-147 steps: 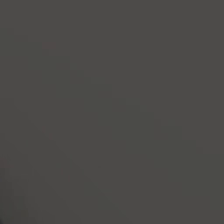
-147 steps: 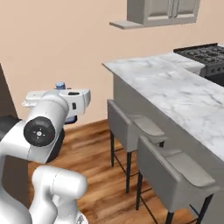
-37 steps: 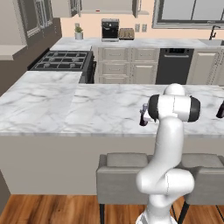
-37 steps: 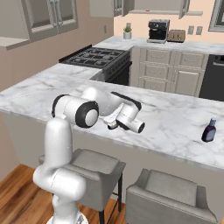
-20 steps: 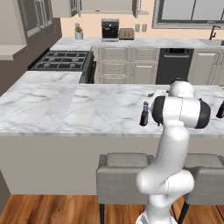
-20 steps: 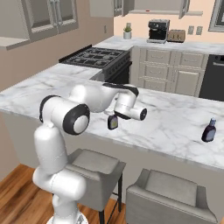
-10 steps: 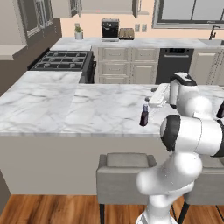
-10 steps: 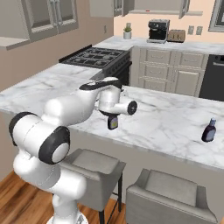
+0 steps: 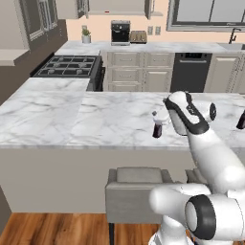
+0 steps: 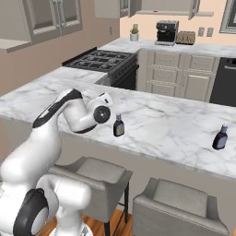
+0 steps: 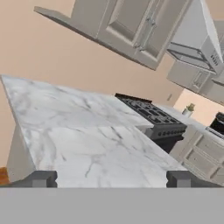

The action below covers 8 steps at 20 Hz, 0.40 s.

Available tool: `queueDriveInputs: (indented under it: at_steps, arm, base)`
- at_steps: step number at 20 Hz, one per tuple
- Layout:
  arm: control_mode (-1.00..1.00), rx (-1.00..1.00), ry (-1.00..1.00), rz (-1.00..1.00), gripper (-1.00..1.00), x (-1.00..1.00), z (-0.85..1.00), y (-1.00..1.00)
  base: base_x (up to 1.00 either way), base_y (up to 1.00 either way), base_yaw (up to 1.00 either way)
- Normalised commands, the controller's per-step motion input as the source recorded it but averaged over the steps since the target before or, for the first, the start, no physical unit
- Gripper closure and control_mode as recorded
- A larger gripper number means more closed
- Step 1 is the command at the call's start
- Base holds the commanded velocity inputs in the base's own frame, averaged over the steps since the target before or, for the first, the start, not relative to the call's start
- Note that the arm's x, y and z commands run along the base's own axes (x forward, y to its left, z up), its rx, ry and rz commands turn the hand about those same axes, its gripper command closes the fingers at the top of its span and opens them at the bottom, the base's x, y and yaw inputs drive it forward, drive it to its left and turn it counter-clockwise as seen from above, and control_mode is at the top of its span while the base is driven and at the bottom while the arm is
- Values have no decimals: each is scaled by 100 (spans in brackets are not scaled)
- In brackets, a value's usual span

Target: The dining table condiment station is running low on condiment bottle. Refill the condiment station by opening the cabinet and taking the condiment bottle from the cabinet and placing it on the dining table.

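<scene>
Two-finger gripper spread wide, nothing between the dark fingertips — bare marble ahead of them in the hand view. Hand held just above the long white-grey marble-topped dining table, wrist turned sideways, white arm arching up from the base over the table's near edge.

Small dark brown condiment bottle with the bluish neck and yellow-white label standing upright on the dining table, just beside the hand and apart from the fingers; same bottle in the left base view, near the table's front edge, close to the arm's dark-banded forearm. Second dark bottle with a bluish cap upright farther along the same table, well apart from the first.

Grey upholstered chairs tucked against the dining table's near side. Beyond the table's far side — black gas cooktop, beige drawer units, a dark dishwasher front. On the back counter beyond that, a black coffee machine, a toaster beside it, a small potted plant. Beige wall cabinet with panelled doors and silver bar handles high on the wall past the table's end, doors closed in the hand view.
</scene>
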Motion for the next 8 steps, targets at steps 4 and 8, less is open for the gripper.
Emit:
queueDriveInputs:
  at_steps: [4,8]
  arm:
    - [-100,-19,10,-16,-100,-81,73,46]
    - [-100,-14,16,-11,-100,-76,97,29]
  base:
    - [0,0,0]
    - [0,0,0]
